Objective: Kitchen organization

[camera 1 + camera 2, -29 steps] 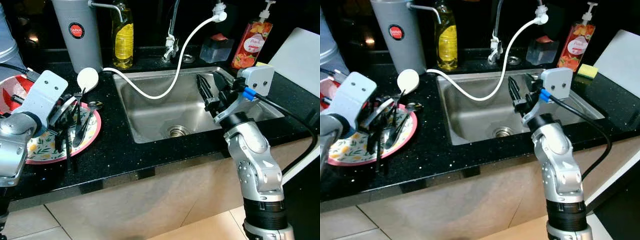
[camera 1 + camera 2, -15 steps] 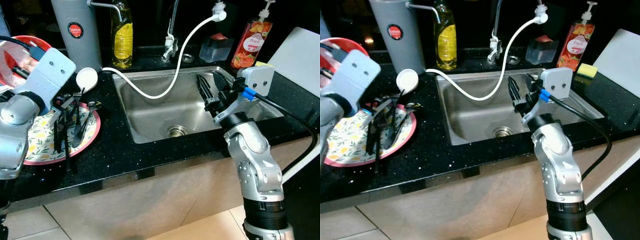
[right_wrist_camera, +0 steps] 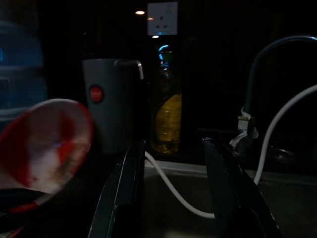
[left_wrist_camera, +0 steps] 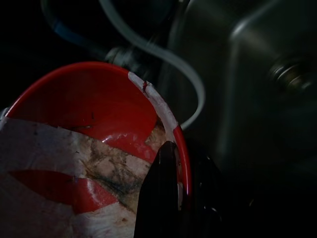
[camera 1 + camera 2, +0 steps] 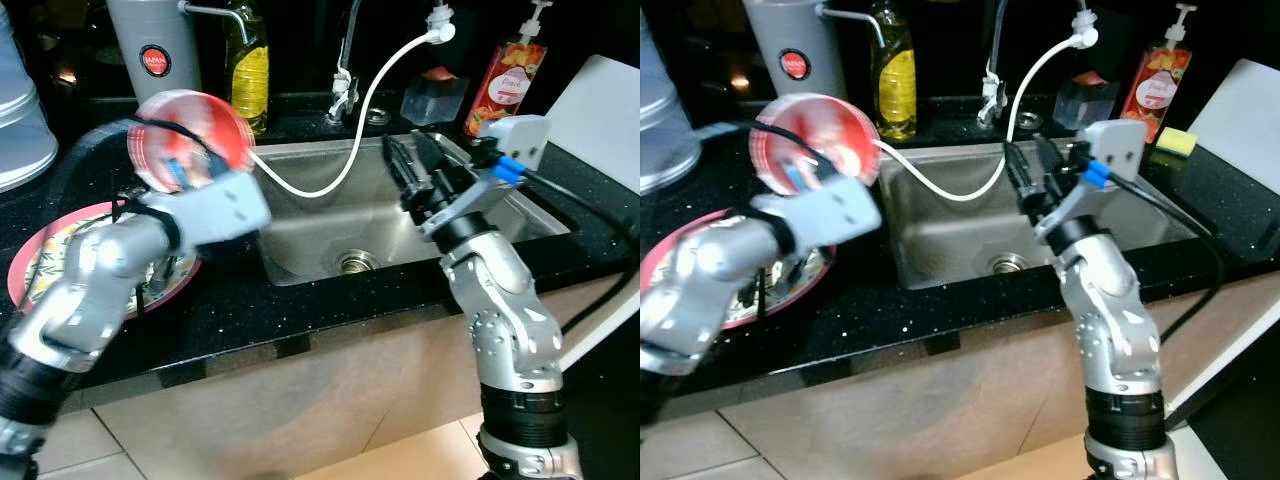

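In the left eye view, the left end effector (image 5: 185, 165) pinches the rim of a red bowl (image 5: 190, 140) held up at upper left of centre, tilted on edge above the dark surface (image 5: 240, 320); the sink (image 5: 330, 225) lies just to its right in the frame, so this arm looks the nearer one for lowering the bowl in. The right eye view shows the right end effector (image 5: 1032, 172) spread, hovering over the basin near frame centre. In the left wrist view, a black finger (image 4: 166, 193) grips the soiled bowl's rim, basin at upper right. In the right wrist view, the parted fingers (image 3: 124, 191) point straight ahead, with the bowl off to the left.
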Controlling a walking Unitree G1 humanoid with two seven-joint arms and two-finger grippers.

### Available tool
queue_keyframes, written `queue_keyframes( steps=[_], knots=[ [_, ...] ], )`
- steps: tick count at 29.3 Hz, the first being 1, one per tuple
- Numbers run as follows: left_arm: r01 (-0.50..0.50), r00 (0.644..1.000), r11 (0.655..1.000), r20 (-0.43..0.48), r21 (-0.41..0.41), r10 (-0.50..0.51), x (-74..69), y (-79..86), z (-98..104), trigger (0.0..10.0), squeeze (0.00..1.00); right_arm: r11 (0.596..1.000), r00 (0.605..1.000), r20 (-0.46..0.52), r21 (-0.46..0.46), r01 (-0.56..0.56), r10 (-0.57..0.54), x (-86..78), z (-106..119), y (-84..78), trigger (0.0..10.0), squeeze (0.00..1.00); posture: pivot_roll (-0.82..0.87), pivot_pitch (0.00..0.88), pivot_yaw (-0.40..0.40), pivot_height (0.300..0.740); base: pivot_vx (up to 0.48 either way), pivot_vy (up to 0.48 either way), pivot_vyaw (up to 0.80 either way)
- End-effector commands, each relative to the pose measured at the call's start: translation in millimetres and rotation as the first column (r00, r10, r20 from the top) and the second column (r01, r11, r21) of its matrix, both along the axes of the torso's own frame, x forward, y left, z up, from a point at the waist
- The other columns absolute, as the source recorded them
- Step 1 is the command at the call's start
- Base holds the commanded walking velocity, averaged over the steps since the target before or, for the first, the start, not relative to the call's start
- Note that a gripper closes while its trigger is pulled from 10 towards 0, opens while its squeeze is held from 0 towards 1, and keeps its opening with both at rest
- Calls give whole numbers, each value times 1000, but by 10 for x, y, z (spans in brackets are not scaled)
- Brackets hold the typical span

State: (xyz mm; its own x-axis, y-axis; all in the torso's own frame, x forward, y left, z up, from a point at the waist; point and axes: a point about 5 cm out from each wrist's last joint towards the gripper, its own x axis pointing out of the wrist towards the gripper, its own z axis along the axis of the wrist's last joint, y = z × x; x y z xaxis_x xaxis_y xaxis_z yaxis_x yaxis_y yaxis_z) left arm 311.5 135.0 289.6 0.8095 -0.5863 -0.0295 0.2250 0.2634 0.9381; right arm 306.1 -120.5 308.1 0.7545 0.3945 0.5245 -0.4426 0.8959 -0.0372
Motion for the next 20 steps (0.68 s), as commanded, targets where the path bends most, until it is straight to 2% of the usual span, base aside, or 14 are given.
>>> queue_keyframes(
  steps=[1, 4, 12, 15, 16, 20],
  knots=[
    [26, 999, 999, 21, 31, -26, -6, -58, 9, 10000, 0, 999, 1000, 7, -31, -13, 13, -35, 5, 18, 10000, 0, -95, 77, -63, 740, 0, 0, 0],
    [113, 991, 989, 53, 98, -119, -2, -245, -16, 10000, 0, 988, 995, -31, -116, -98, 95, -72, -102, 156, 10000, 0, -95, 76, -66, 740, 0, 0, 0],
    [212, 967, 966, 108, 151, -229, -37, -451, -52, 10000, 0, 974, 983, -99, -149, -169, 155, -67, -185, 228, 10000, 0, -98, 75, -70, 740, 0, 0, 0],
    [241, 956, 958, 133, 157, -262, -53, -528, -44, 10000, 0, 984, 987, -124, -134, -118, 101, -2, -211, 197, 10000, 0, -98, 76, -73, 740, 0, 0, 0],
    [246, 952, 956, 147, 160, -269, -47, -549, -35, 10000, 0, 993, 991, -130, -117, -28, 13, 68, -199, 125, 10000, 0, -101, 76, -76, 740, 0, 0, 0],
    [242, 951, 956, 156, 165, -268, -31, -558, -33, 10000, 0, 994, 991, -113, -93, 57, -68, 115, -156, 33, 10000, 0, -101, 77, -76, 740, 0, 0, 0]
  ],
)
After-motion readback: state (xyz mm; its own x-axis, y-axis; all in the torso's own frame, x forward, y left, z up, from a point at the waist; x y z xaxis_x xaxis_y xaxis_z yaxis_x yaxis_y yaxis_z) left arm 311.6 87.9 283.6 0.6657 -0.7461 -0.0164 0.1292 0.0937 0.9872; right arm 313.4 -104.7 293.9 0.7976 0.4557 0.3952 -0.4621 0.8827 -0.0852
